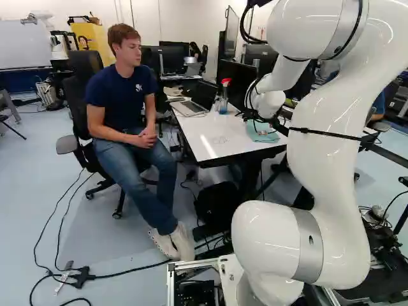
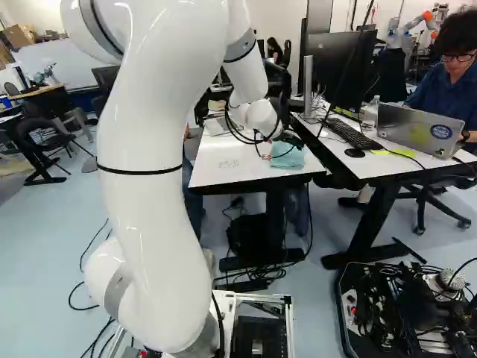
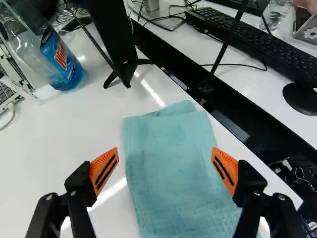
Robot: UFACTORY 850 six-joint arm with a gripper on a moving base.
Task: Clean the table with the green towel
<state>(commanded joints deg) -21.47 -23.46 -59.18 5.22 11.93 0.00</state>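
Several things share our table [image 1: 204,150]: left to right in the left base view come the laptop [image 1: 189,108], faint marks [image 1: 220,139], the bottle [image 1: 224,95] and the towel, which lies folded near the black gap [image 3: 262,134]. Our gripper [image 3: 165,150] stands open about the towel [image 3: 171,168], gripping nothing. In the wrist view, the pad [image 3: 104,171] on the bottle's side is just outside one edge; the opposite pad looks level with or over the other edge, toward the keyboard [image 3: 252,44]. We judge the towel nearly centred, wanting at most a small shift keyboard-ward. Its long sides seem to run ahead of us, across our closing line, so closing should gather its width. Our pads are a few centimetres over the table; closing too high, we could miss the cloth.
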